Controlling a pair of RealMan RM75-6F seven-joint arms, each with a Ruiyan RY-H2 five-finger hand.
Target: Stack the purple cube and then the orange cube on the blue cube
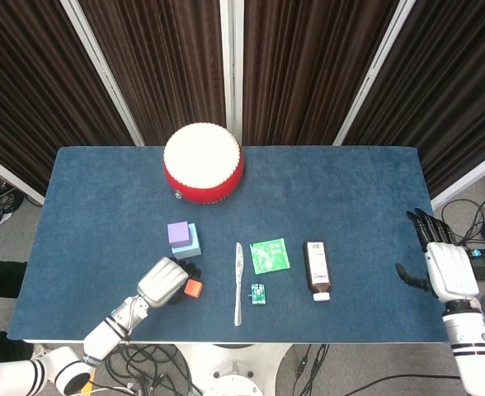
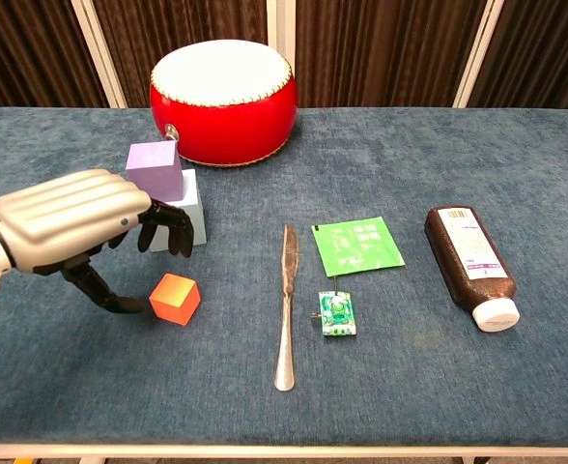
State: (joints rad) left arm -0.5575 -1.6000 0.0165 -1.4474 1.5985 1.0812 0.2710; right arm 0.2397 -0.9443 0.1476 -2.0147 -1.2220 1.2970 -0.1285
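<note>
The purple cube (image 1: 177,233) (image 2: 155,170) sits on top of the light blue cube (image 1: 189,245) (image 2: 189,208) left of the table's middle. The orange cube (image 1: 193,289) (image 2: 175,298) lies on the cloth in front of that stack. My left hand (image 1: 165,282) (image 2: 76,220) hovers just left of and over the orange cube, fingers curved above it and thumb low beside it, holding nothing. My right hand (image 1: 440,266) hovers well above the table's right edge, fingers spread and empty; the chest view does not show it.
A red drum (image 1: 203,162) (image 2: 222,87) stands behind the cubes. A butter knife (image 1: 237,280) (image 2: 286,303), a green packet (image 1: 270,255) (image 2: 357,244), a small green circuit board (image 1: 259,294) (image 2: 335,314) and a brown bottle (image 1: 317,268) (image 2: 470,253) lie to the right.
</note>
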